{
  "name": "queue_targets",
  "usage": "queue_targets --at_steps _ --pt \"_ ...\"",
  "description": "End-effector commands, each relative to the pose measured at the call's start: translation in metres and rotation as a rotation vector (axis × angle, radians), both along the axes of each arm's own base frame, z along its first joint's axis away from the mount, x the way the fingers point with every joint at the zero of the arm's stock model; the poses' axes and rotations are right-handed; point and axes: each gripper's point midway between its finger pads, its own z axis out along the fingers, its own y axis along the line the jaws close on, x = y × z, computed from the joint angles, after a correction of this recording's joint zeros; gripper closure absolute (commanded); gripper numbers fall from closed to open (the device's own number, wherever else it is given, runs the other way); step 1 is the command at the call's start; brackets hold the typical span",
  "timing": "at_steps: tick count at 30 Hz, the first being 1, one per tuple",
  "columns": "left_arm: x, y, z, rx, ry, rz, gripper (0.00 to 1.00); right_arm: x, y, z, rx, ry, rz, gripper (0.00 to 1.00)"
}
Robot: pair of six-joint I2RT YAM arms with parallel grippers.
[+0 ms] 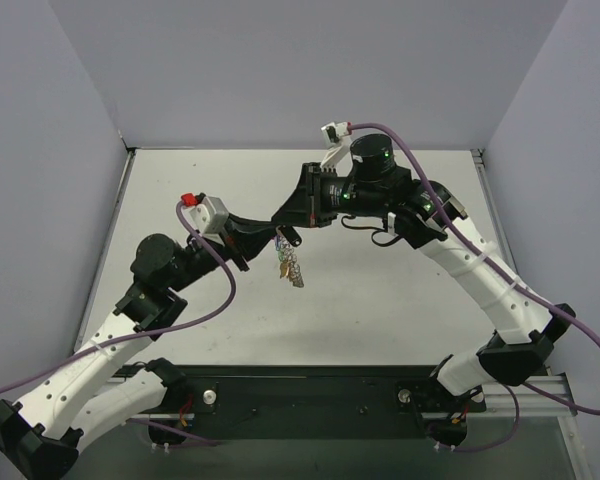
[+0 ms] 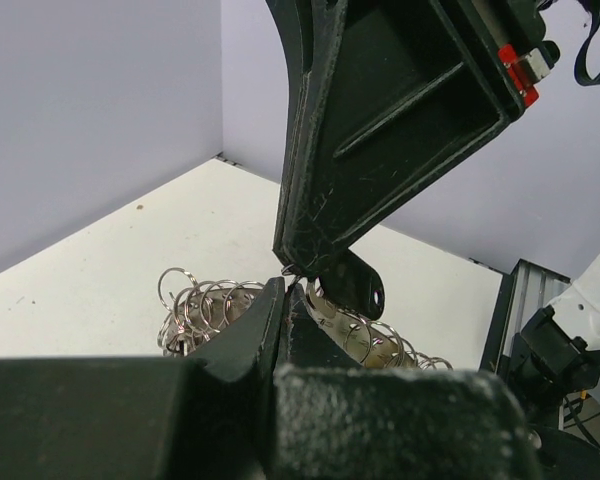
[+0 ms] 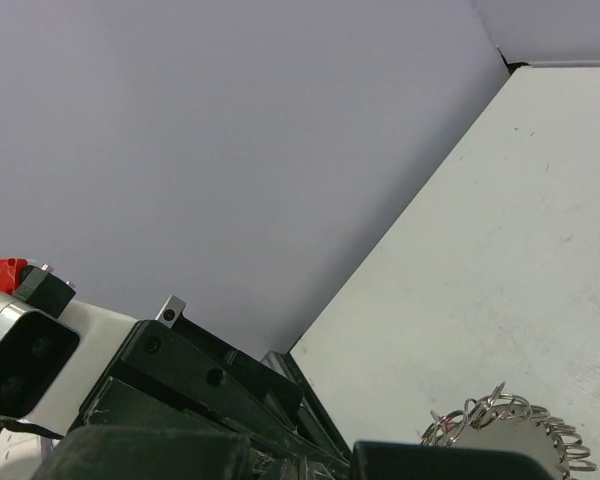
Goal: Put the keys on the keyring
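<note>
The keyring hangs just left of centre in the top view, lifted off the table; its rim is lined with small wire loops. The left tool is clamped on its edge, jaws together. The right tool, also closed, touches the ring from above; whether it pinches is unclear.

Brightness: even, soft and fairly bright in all three views; no lamp is in sight.
Shadows: only weak, soft-edged shade on the tabletop around the keyring.
Glare: small bright glints on the keyring's wire loops in both wrist views.
Focus: the keyring is fairly sharp; the dark left end effector, nearer the lens than the keyring, is blurred.
Edges: far from the keyring, the top view's walls splay outward.
</note>
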Motion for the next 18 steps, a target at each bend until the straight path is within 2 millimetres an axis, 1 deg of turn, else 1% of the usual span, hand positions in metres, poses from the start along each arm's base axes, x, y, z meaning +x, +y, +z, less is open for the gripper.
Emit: queue_targets --at_steps 1,5,7,8,10,11,13,14,16,18 --pt "0.0047 0.0130 0.0496 -0.142 -0.128 0.077 1.00 -0.0166 0.0094 0.0120 0.026 0.015 0.043 1.00" --pt "0.0070 0.0140 0.0533 -0.170 -0.141 0.088 1.00 -0.0167 0.0105 0.0137 0.024 0.002 0.037 1.00" --pt "0.0080 0.0150 0.0557 -0.189 -0.145 0.095 1.00 -0.0158 0.0099 0.0155 0.021 -0.006 0.030 0.97" --pt "0.0084 0.0150 0.0539 -0.192 -0.143 0.095 1.00 -0.0162 0.0092 0.0149 0.015 -0.008 0.026 0.92" --pt "0.0088 0.0171 0.0557 -0.207 -0.152 0.105 1.00 -0.0157 0.0075 0.0155 0.010 -0.020 0.022 0.87" --pt "0.0100 0.0177 0.0526 -0.206 -0.151 0.112 1.00 -0.0160 0.0078 0.0150 0.007 -0.023 0.021 0.80" --pt "0.0104 0.0203 0.0544 -0.214 -0.165 0.126 1.00 -0.0154 0.0067 0.0144 0.001 -0.032 0.015 0.76" --pt "0.0116 0.0207 0.0506 -0.209 -0.165 0.133 1.00 -0.0154 0.0058 0.0145 0.000 -0.035 0.013 0.72" --pt "0.0119 0.0230 0.0518 -0.221 -0.181 0.144 1.00 -0.0146 0.0055 0.0137 -0.005 -0.043 0.010 0.69" --pt "0.0121 0.0227 0.0463 -0.223 -0.189 0.144 1.00 -0.0147 0.0061 0.0141 -0.007 -0.052 0.013 0.65"
